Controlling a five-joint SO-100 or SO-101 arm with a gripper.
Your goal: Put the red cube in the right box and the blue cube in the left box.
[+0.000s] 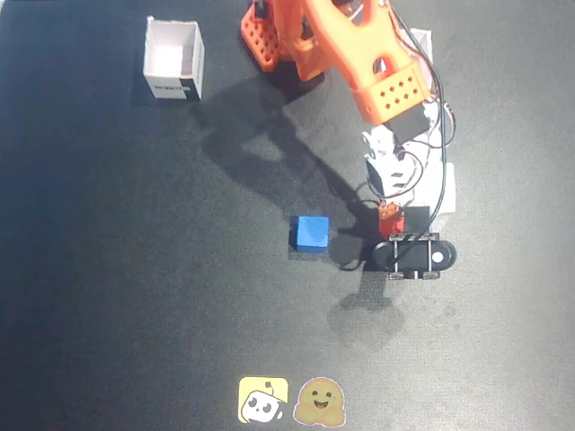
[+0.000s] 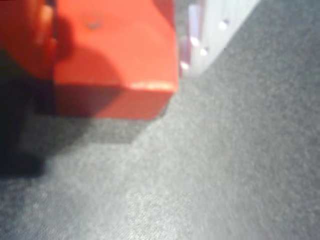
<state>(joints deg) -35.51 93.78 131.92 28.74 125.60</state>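
Note:
In the fixed view the red cube [image 1: 391, 221] sits at the tip of my gripper [image 1: 390, 214], below the orange arm. In the wrist view the red cube [image 2: 115, 60] fills the upper left, close to the camera, with an orange finger [image 2: 22, 40] pressed on its left side and a shadow on the mat beneath it. The gripper looks shut on it. The blue cube [image 1: 311, 233] lies alone on the mat, left of the gripper. One white box [image 1: 173, 58] stands open at the upper left. A second white box [image 1: 447, 187] is mostly hidden behind the arm; its wall [image 2: 215, 27] shows at the upper right.
The arm's orange base [image 1: 269, 36] stands at the top centre on the dark mat [image 1: 135, 269]. The black wrist camera [image 1: 415, 256] juts out below the gripper. Two small stickers [image 1: 287, 401] lie at the mat's bottom edge.

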